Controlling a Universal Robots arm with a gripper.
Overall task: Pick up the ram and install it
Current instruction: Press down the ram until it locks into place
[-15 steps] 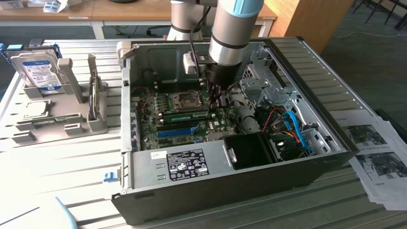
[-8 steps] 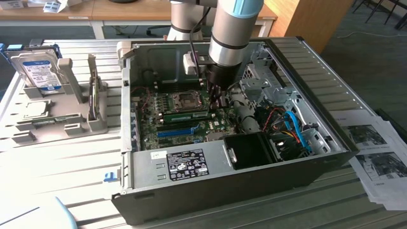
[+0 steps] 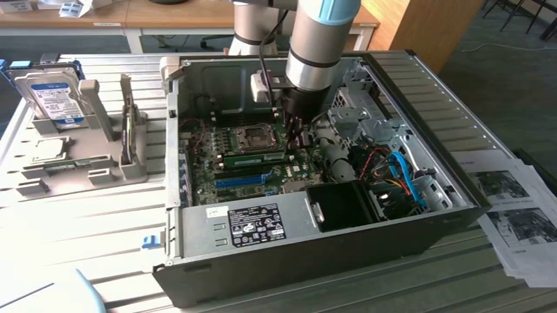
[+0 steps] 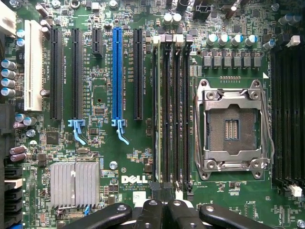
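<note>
Exterior view: the end effector [image 3: 296, 134] is lowered inside the open computer case [image 3: 418, 85], clenched with nothing visibly held, directly above the motherboard [image 3: 231, 171]. The ram [image 3: 257, 157] lies seated in a slot just beside the CPU socket [image 3: 255, 135], immediately below the end effector. Wrist view: the closed fingers [image 4: 157, 215] meet at the end of the memory slots [image 4: 172, 109], with the CPU socket [image 4: 232, 128] alongside. Board silkscreen reads "DELL". Case walls enclose the motherboard; cables [image 3: 396, 173] crowd the side opposite the hard drive [image 3: 51, 96] on the table [image 3: 87, 222].
</note>
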